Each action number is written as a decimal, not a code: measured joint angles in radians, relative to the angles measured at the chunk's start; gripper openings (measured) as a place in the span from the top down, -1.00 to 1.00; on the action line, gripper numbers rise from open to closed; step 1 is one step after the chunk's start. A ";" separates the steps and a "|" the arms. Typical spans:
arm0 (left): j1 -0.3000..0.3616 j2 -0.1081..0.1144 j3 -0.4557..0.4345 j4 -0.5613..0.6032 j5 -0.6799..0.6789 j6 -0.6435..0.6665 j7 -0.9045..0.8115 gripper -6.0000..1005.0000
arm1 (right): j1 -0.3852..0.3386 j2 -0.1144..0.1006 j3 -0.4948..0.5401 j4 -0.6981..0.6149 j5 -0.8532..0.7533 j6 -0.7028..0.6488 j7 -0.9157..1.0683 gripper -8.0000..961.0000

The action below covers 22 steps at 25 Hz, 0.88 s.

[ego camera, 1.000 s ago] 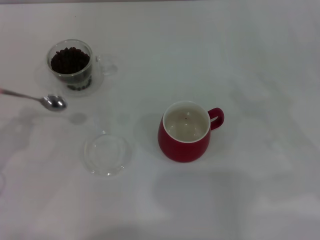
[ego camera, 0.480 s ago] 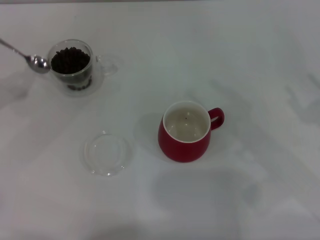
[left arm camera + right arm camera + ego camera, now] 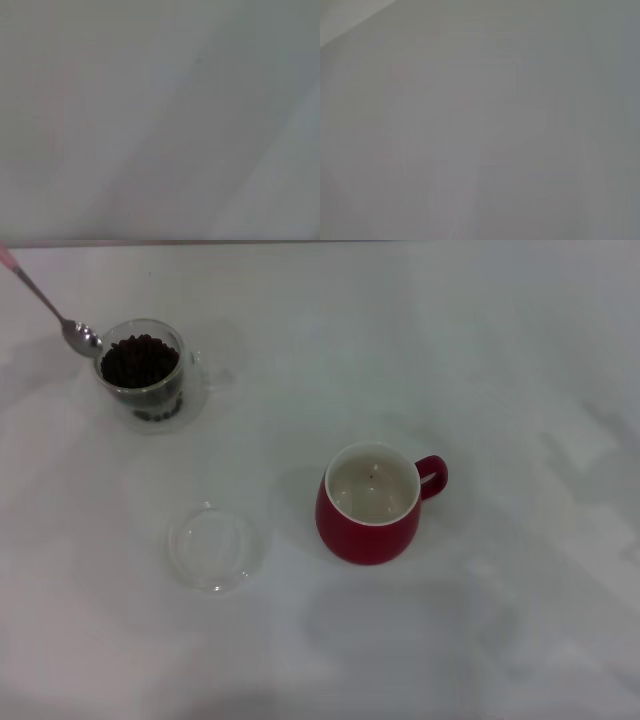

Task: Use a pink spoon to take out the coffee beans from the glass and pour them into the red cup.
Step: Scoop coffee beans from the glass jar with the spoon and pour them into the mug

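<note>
The glass (image 3: 147,375), a clear mug with a side handle, stands at the far left of the white table in the head view, filled with dark coffee beans (image 3: 139,360). The pink spoon (image 3: 60,318) hangs tilted in the air at the glass's left rim, its silver bowl low and just outside the rim, its pink handle running off the picture's top left corner. The red cup (image 3: 371,503), white inside and holding a single dark speck, stands near the middle with its handle to the right. Neither gripper shows in any view.
A flat round clear glass dish (image 3: 215,545) lies on the table between the glass and the red cup, nearer the front. Both wrist views show only plain grey-white surface.
The spoon moved back, mostly level, from in front of the glass to the glass's left rim and tilted steeper. The glass, cup and dish stayed put.
</note>
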 joint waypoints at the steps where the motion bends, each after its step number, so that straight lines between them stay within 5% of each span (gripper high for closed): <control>1: -0.011 0.000 0.000 0.000 0.013 -0.012 -0.006 0.72 | 0.000 0.000 -0.006 0.000 0.000 0.000 0.007 -0.48; 9: -0.068 -0.016 0.003 0.001 0.110 -0.074 -0.035 0.72 | 0.000 0.000 -0.034 0.008 0.000 0.001 0.055 -0.48; 10: -0.080 -0.040 0.004 0.000 0.153 -0.121 -0.037 0.72 | 0.000 -0.001 -0.042 0.008 0.000 0.002 0.058 -0.48; 17: -0.078 -0.095 0.003 0.001 0.174 -0.158 -0.011 0.72 | 0.001 -0.001 -0.072 0.010 -0.003 0.009 0.073 -0.48; 22: -0.072 -0.109 -0.004 -0.012 0.169 -0.179 -0.007 0.72 | 0.002 -0.001 -0.082 0.010 -0.003 0.024 0.091 -0.48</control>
